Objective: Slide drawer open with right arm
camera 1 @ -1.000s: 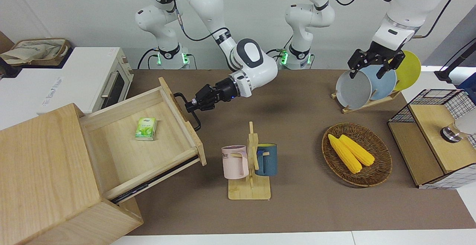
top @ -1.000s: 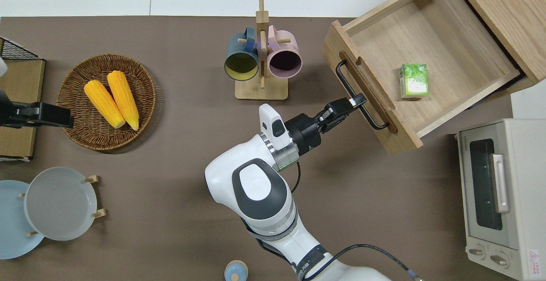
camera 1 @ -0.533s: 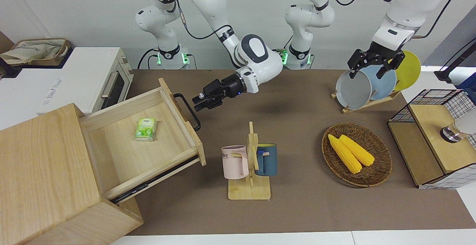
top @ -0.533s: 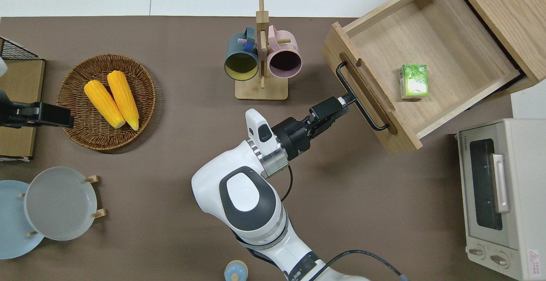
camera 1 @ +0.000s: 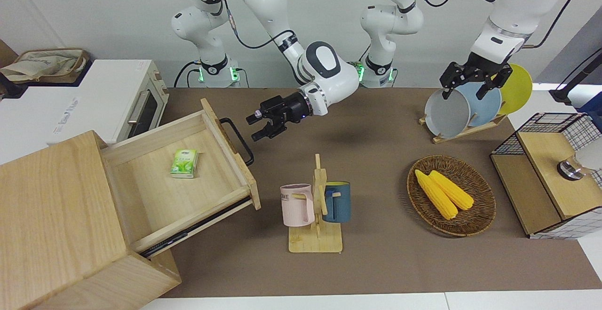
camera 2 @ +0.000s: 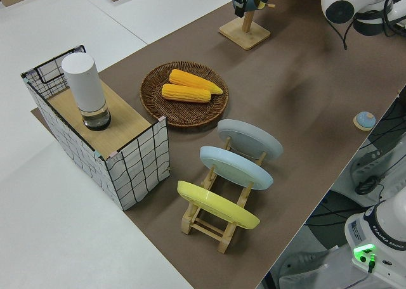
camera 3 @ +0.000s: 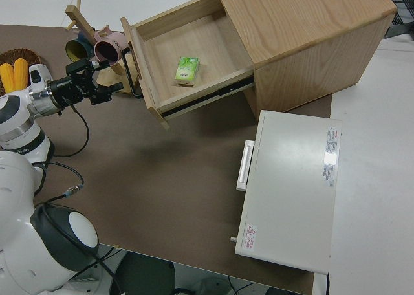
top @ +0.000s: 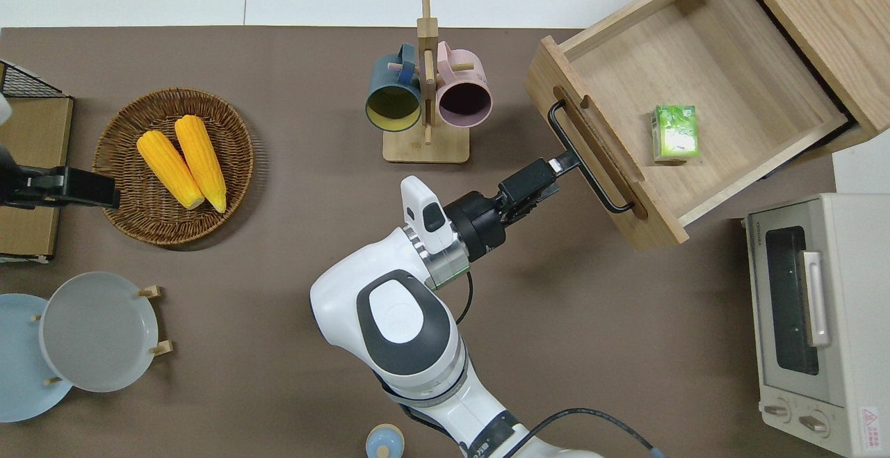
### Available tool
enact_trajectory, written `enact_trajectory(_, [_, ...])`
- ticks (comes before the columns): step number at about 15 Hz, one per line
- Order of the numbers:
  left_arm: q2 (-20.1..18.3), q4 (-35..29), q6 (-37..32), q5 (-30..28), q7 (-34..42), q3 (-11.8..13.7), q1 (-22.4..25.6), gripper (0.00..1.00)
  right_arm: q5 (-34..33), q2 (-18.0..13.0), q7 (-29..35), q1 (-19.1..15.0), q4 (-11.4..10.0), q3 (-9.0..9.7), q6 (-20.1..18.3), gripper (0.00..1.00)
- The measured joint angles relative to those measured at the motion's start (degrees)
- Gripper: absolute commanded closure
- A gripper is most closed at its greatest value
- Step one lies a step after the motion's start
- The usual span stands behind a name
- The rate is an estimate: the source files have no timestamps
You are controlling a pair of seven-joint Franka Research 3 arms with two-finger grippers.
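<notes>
The drawer (camera 1: 155, 197) of the pale wooden cabinet (camera 1: 51, 220) stands pulled far out, with a small green carton (camera 1: 184, 163) lying in it. Its black loop handle (camera 1: 238, 139) is free. My right gripper (camera 1: 257, 126) is open and empty, in the air just off the handle and apart from it, toward the middle of the table. The overhead view shows the drawer (top: 730, 90), the handle (top: 583, 158) and the gripper (top: 556, 165). The right side view shows the gripper (camera 3: 108, 75) beside the handle (camera 3: 132, 81). My left arm is parked, its gripper (camera 1: 465, 89) open.
A white toaster oven (camera 1: 117, 103) stands beside the cabinet, nearer to the robots. A wooden mug rack (camera 1: 316, 234) with a pink and a blue mug stands mid-table. A wicker basket (camera 1: 479, 216) holds corn. A plate rack (camera 1: 463, 131) and a wire mesh box (camera 1: 550, 173) are at the left arm's end.
My right gripper has let go of the handle, opened and drawn back from the drawer toward the middle of the table. The drawer has stayed where it was.
</notes>
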Motion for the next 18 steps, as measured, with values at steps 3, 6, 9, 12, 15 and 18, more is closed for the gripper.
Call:
enact_trajectory(3, [0.0,0.0,0.0,0.0,0.0,0.0,0.0,0.0,3.7,0.0,0.1,0.0,2.0,0.02,0.0,0.013])
enact_trajectory(6, [0.0,0.0,0.0,0.0,0.0,0.0,0.0,0.0,7.4,-0.3,0.1,0.5,4.5,0.04,-0.1,0.013])
enact_trajectory(9, [0.0,0.0,0.0,0.0,0.0,0.0,0.0,0.0,11.7,-1.9,0.1,0.6,5.9,0.07,-0.3,0.013])
enact_trajectory(12, [0.0,0.0,0.0,0.0,0.0,0.0,0.0,0.0,16.2,-4.7,-0.3,0.5,6.1,0.01,-0.5,0.013])
enact_trajectory(15, [0.0,0.0,0.0,0.0,0.0,0.0,0.0,0.0,21.0,-7.5,-1.6,0.3,6.7,-0.15,-0.5,0.013])
enact_trajectory(18, [0.0,0.0,0.0,0.0,0.0,0.0,0.0,0.0,26.9,-10.4,-2.6,-0.8,7.7,-0.56,-0.5,0.013])
